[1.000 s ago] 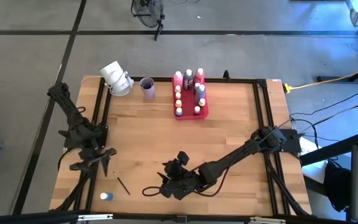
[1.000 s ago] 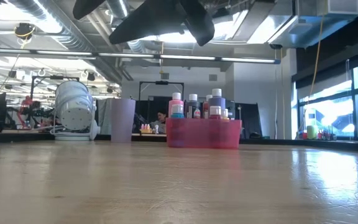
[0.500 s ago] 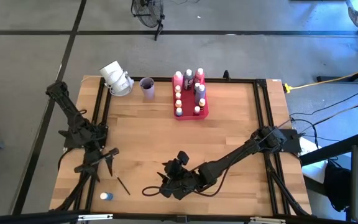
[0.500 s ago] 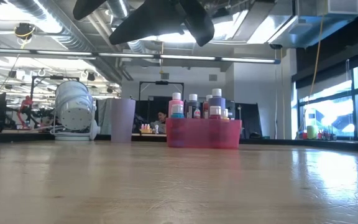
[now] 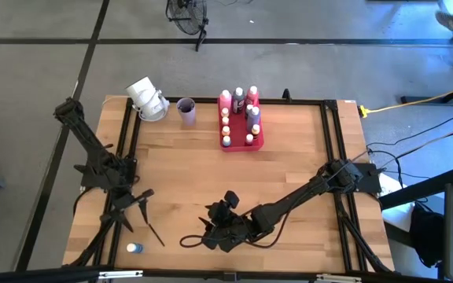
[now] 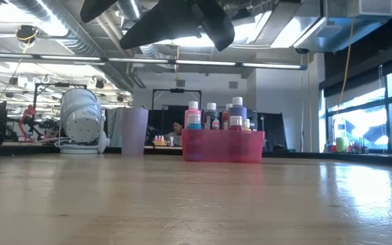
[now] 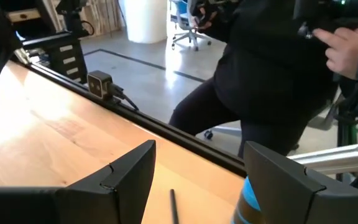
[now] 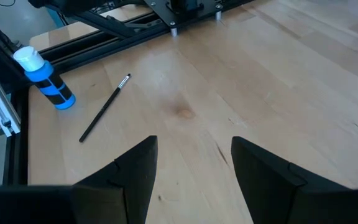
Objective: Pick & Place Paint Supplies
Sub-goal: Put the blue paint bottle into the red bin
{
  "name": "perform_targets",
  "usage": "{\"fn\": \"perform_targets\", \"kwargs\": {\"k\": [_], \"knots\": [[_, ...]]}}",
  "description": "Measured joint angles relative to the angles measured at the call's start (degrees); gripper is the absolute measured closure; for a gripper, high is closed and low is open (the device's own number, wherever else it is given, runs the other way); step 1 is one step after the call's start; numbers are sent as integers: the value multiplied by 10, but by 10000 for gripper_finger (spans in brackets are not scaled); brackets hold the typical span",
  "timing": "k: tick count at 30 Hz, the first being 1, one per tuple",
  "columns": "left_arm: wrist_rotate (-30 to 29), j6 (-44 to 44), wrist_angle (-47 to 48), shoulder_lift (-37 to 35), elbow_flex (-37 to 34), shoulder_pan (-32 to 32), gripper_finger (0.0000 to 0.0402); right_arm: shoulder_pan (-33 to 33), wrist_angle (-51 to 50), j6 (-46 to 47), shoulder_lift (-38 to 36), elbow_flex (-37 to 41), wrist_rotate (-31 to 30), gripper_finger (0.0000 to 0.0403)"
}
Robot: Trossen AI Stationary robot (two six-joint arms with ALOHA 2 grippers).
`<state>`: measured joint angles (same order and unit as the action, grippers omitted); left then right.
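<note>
No legible text, label, brand, number or sign appears in any view. The blue paint bottle (image 8: 44, 78) carries dark bands (possibly a label, but nothing on it can be read at this angle).

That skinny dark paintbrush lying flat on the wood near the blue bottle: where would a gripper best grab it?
Probably mid-handle, coming straight down with the fingers across it. The thin dark paintbrush lies flat on the wooden table, so only its sides are free. The blue paint bottle stands apart from it, and the open left gripper is nearest.
</note>
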<state>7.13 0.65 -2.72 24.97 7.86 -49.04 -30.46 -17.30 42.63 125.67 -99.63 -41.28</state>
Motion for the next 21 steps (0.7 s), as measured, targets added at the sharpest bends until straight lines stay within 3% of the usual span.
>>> {"fn": "perform_targets", "kwargs": {"k": [21], "knots": [[-14,-5,-72,123,0,0,161,0,0,0,0,0,0,194]]}}
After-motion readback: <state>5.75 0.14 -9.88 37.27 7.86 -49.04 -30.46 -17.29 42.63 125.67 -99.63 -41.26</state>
